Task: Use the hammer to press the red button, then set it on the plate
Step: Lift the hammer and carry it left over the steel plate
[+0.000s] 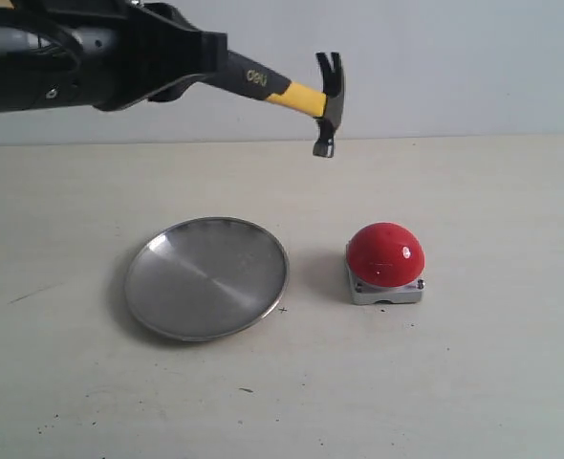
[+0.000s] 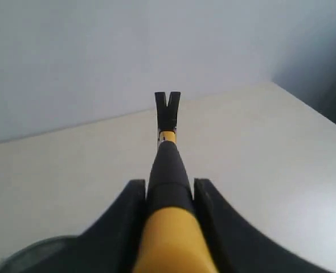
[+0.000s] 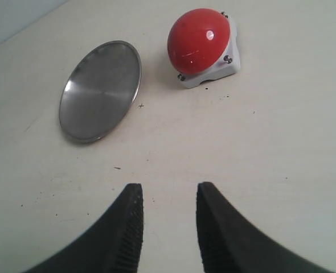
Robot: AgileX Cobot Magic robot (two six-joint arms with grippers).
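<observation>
My left gripper (image 1: 206,57) is shut on the black handle of the hammer (image 1: 296,94) and holds it high in the air. Its dark head (image 1: 329,105) points down, above and behind the red button (image 1: 385,252) and a little to its left. From the left wrist, the hammer (image 2: 168,165) runs straight out between the fingers (image 2: 131,199), claw at the far end. The button sits on its grey base, right of the steel plate (image 1: 206,277). My right gripper (image 3: 169,190) is open over bare table, with the button (image 3: 199,40) and plate (image 3: 99,91) ahead of it.
The beige table (image 1: 473,382) carries only the plate and the button, with small dark specks near its front edge. A pale wall (image 1: 454,57) closes the back. The left arm's black body (image 1: 62,57) fills the upper left of the exterior view.
</observation>
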